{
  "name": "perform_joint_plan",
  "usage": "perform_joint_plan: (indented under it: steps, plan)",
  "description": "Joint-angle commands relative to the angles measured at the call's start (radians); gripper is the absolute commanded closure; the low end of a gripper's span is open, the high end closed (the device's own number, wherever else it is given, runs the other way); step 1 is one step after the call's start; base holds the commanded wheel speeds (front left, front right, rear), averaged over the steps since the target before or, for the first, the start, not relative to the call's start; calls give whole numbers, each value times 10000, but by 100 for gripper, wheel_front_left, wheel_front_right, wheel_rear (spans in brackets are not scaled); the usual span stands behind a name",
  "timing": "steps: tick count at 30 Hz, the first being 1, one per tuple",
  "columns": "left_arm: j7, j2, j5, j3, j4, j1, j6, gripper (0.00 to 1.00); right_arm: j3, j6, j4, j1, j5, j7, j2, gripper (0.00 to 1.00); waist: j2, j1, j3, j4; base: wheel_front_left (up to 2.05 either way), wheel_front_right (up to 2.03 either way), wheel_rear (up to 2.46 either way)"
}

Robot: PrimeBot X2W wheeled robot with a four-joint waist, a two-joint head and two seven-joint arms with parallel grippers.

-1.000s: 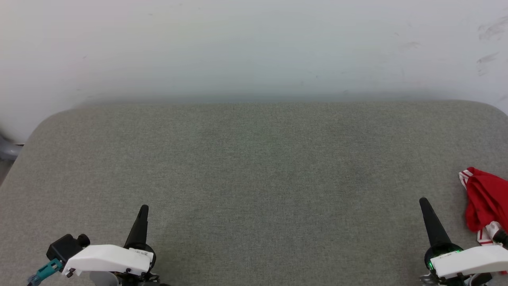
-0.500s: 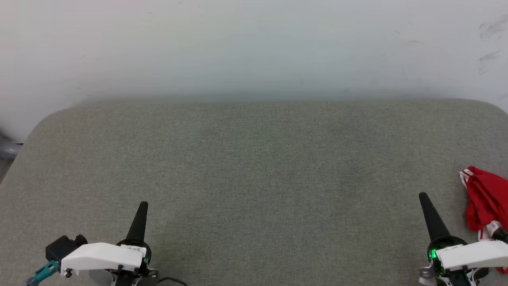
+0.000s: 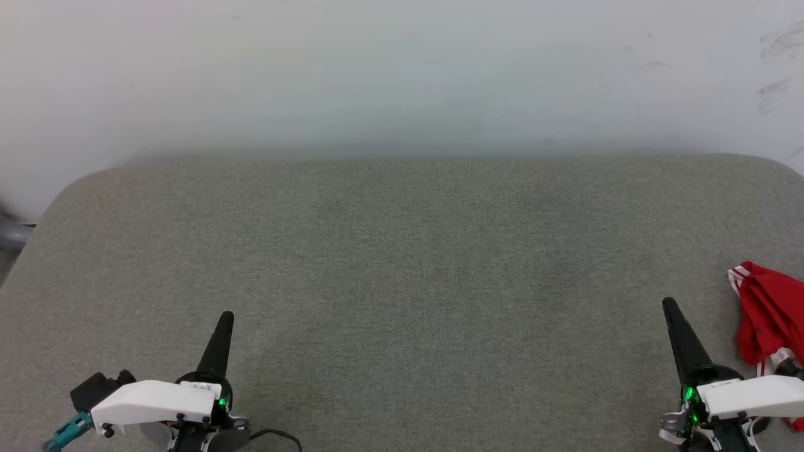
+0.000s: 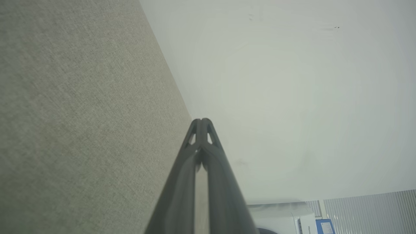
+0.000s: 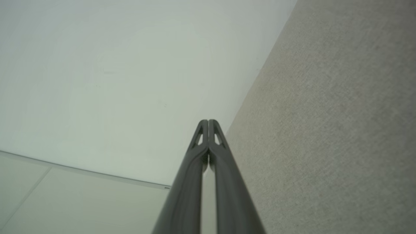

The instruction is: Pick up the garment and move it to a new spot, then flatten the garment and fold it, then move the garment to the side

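Note:
The garment (image 3: 771, 314), red with a striped red-white trim, lies crumpled at the head view's far right edge, partly cut off by the frame. My right gripper (image 3: 668, 305) stands just left of it, apart from the cloth, its tips pressed together and empty; the same shut tips (image 5: 208, 121) point at the wall in the right wrist view. My left gripper (image 3: 227, 317) is at the lower left, far from the garment, also shut on nothing, its tips (image 4: 201, 120) meeting in the left wrist view.
A wide grey fabric surface (image 3: 402, 251) with rounded far corners spreads before me, backed by a pale wall (image 3: 402, 75). A grey object (image 3: 9, 233) peeks in beyond the left edge. Blue-labelled boxes (image 4: 320, 225) sit low in the left wrist view.
Both grippers' fingertips have shifted slightly up the head view, and their wrists have too. The garment has stayed put.

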Motion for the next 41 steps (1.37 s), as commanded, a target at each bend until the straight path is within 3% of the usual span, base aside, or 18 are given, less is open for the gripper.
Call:
perform_joint_plan:
  steps: [1,36,41]
  plan:
    - [89,-19,-197,89,-19,-235,-70,100,10,-2,25,-234,247,12,-17,100,0,0,5,-1,0,0,0]
    - [773,-376,-2459,653,171,-450,-419,100,26,-3,722,-780,2939,179,-17,100,0,0,131,-20,0,0,0]
    - [760,-372,-2416,639,166,-442,-408,100,25,-3,711,-756,2890,170,-17,100,0,0,131,-20,0,0,0]
